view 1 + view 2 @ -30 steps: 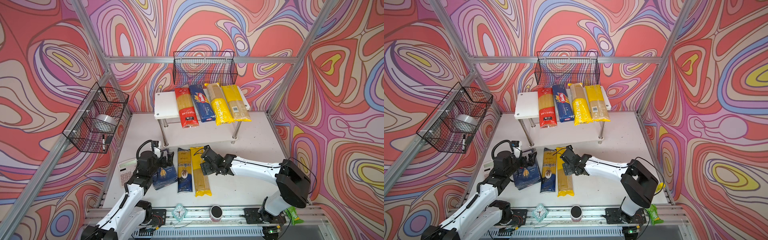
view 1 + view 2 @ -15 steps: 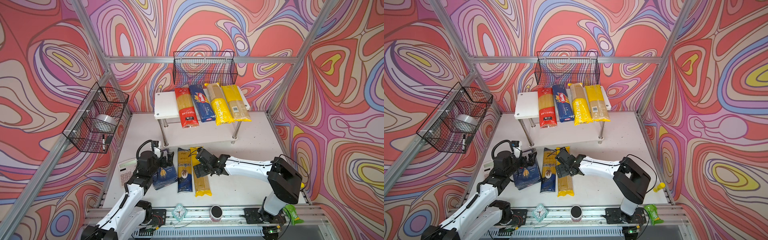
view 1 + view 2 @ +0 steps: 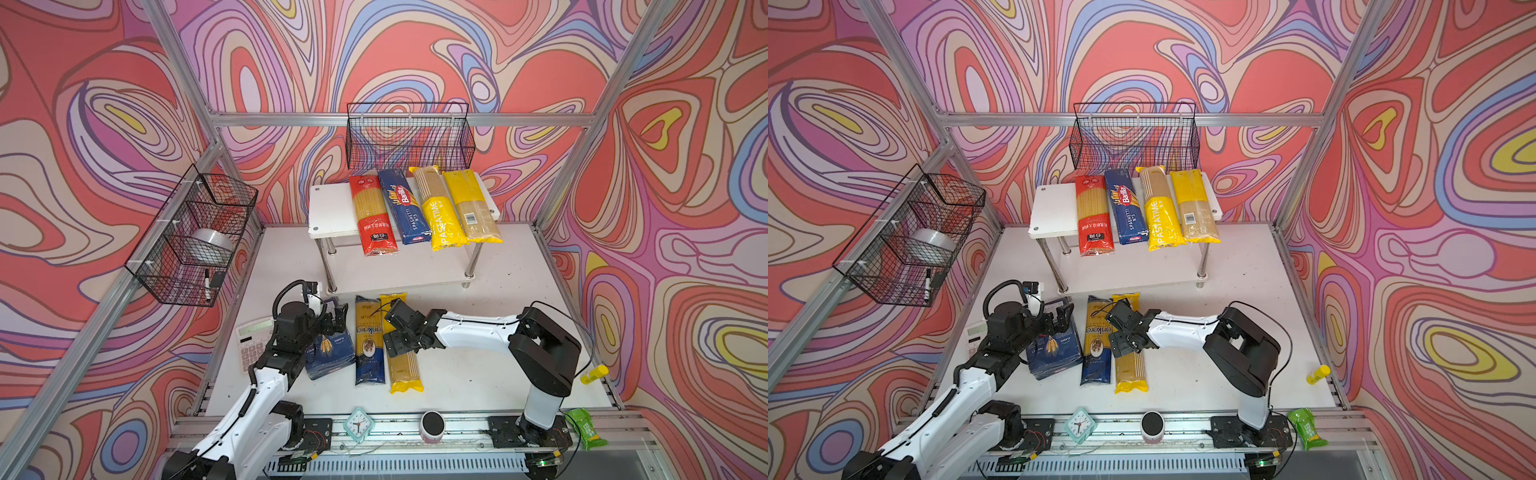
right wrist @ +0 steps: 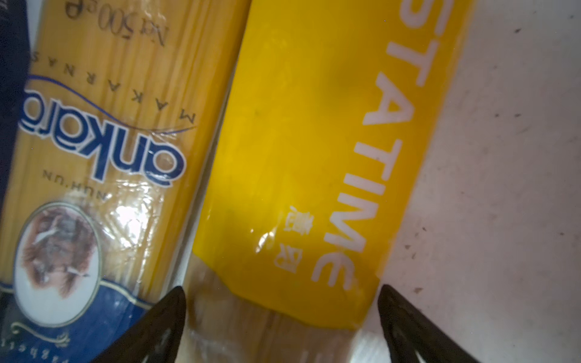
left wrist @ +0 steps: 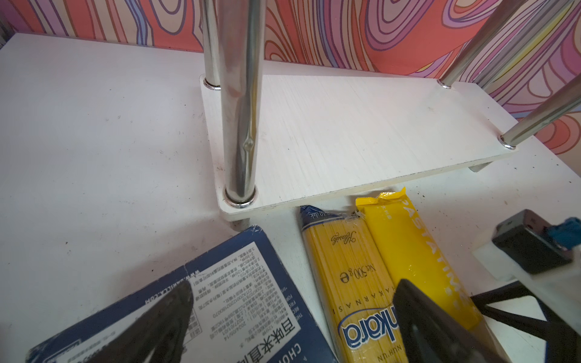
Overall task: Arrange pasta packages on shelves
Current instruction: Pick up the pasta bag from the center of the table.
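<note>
The shelves, a white two-tier rack (image 3: 332, 208), carry on top a red bag (image 3: 372, 216), a blue Barilla box (image 3: 405, 208), a yellow PASTATIME bag (image 3: 440, 216) and a barcode bag (image 3: 471, 208). The lower board (image 5: 361, 132) is bare. In front of the rack three pasta packages lie on the table: a wide blue box (image 3: 330, 353), a dark-blue ankara bag (image 3: 369, 345) and a yellow PASTATIME bag (image 3: 405, 370). My right gripper (image 4: 281, 301) is open, one finger on each side of this yellow bag (image 4: 314, 141). My left gripper (image 5: 295, 289) hangs open over the blue box (image 5: 239, 301).
A calculator (image 3: 253, 345) lies left of the blue box. A clock (image 3: 358, 424), a small can (image 3: 432, 426) and a green snack packet (image 3: 584, 428) sit along the front rail. A yellow stick (image 3: 594, 374) lies at the right edge. Black wire baskets (image 3: 409, 137) (image 3: 191, 237) hang on the walls.
My right gripper has slid left and down over the yellow bag on the table, and its jaws have spread wider. The left arm has stayed still.
</note>
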Tool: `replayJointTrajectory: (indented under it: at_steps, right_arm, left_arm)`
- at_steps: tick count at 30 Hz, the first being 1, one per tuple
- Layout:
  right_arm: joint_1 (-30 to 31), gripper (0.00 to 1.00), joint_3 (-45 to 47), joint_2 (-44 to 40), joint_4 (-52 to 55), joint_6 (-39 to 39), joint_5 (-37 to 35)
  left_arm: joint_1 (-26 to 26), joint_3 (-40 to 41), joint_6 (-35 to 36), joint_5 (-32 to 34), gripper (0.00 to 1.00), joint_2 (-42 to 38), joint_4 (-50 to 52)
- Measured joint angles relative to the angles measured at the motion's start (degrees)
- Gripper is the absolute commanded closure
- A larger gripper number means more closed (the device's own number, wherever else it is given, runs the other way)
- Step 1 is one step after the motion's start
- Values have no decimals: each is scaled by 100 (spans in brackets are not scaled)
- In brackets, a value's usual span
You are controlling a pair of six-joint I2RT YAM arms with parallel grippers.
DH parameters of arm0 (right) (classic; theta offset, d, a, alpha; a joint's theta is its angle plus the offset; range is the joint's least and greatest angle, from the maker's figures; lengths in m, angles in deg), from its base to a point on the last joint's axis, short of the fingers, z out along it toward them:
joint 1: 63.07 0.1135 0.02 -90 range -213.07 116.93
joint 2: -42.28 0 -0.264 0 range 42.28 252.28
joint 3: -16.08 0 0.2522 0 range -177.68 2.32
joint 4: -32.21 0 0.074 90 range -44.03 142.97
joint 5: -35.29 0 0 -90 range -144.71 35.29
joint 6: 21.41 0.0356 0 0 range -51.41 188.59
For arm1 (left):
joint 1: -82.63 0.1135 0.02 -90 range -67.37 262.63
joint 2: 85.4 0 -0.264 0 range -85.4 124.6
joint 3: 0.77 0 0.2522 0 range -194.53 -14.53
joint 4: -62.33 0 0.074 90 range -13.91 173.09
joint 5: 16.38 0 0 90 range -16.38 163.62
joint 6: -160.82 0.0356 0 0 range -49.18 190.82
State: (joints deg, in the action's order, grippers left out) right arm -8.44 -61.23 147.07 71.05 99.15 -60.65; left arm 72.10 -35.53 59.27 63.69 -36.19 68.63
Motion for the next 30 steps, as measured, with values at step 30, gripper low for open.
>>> replayJointTrajectory:
  at_steps: [30]
  right_arm:
    - [208, 21, -7, 149, -103, 581, -544]
  left_arm:
    - [0, 0, 0, 4, 0, 0, 0]
